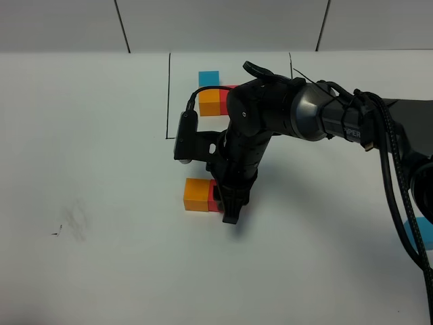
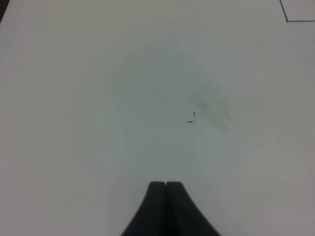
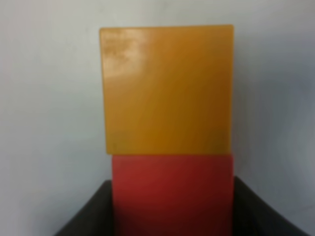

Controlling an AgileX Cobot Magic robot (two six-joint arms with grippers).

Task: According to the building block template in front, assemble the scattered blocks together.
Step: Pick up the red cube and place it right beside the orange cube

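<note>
The right pincer clamps the red block by opposite flat sides, touching the orange block; likely light, rigid, slightly slick; the left pincer is together

White table bears a grey smudge (small black mark beside it).
</note>
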